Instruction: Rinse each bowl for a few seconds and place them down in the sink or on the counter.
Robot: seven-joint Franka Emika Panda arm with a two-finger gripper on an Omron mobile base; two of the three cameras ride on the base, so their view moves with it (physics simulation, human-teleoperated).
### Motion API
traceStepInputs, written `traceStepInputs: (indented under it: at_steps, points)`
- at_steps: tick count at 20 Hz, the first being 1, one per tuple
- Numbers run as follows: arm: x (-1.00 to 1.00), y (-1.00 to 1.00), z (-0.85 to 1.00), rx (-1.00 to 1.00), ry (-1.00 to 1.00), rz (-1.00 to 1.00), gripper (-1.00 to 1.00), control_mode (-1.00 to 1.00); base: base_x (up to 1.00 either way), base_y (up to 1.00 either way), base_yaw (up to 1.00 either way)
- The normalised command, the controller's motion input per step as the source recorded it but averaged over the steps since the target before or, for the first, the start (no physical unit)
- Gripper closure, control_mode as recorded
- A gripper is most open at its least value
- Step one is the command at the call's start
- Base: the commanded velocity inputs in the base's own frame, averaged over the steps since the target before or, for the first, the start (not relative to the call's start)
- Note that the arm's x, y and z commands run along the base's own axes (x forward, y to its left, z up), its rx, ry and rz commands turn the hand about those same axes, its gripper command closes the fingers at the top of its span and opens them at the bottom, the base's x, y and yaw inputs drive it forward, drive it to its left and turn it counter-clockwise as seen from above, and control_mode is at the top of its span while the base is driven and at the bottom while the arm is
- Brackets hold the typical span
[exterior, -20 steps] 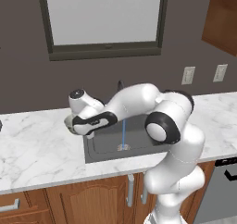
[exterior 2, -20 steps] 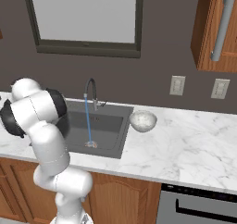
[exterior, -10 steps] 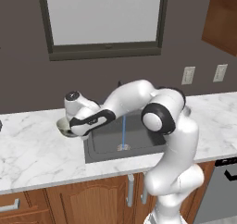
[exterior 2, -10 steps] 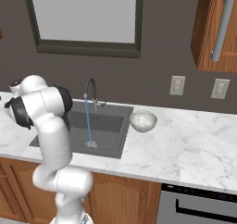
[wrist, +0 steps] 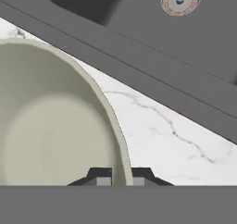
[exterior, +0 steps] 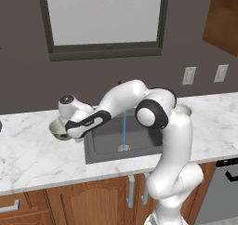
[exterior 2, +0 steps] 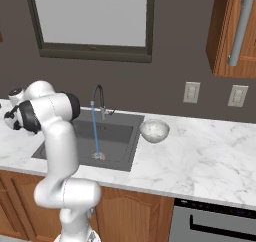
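Observation:
The olive-beige bowl (wrist: 55,126) with its pale cream inside is low over the counter (wrist: 157,130), just left of the sink (wrist: 162,42). My gripper (wrist: 120,177) is shut on its rim, one fingertip inside the bowl and one outside. From the left base view the same bowl (exterior: 57,129) shows at the end of my outstretched hand, with the gripper (exterior: 66,132) at its right side. The whitish-grey bowl (exterior 2: 154,130) stands upright on the counter right of the sink (exterior 2: 120,133). I cannot tell whether the held bowl touches the counter.
A thin stream of water (exterior 2: 94,131) runs from the dark faucet (exterior 2: 98,98) onto the drain (wrist: 179,0). My arm arches over the sink (exterior: 107,140). Marble counter (exterior: 37,159) stretches left; wall outlets (exterior 2: 191,92) and a cabinet sit at the right.
My arm has swung left with the olive-beige bowl, from over the sink's left edge to the counter beside it, and a little lower. The water keeps running.

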Motion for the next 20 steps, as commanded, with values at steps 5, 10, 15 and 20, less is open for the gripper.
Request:
traceStepInputs:
  at_steps: [5,10,15,20]
  points:
    - [0.0,0.33,-0.19,0.0,0.0,0.0,1.0,-1.0,0.0,0.0,0.0]
    - [0.0,0.31,-0.19,0.01,0.0,0.0,1.0,-1.0,0.0,0.0,0.0]
    - [0.0,0.26,-0.2,0.02,0.02,0.0,1.0,-1.0,0.0,0.0,0.0]
    - [0.0,0.29,-0.14,0.02,0.0,0.0,-1.0,-1.0,0.0,0.0,0.0]
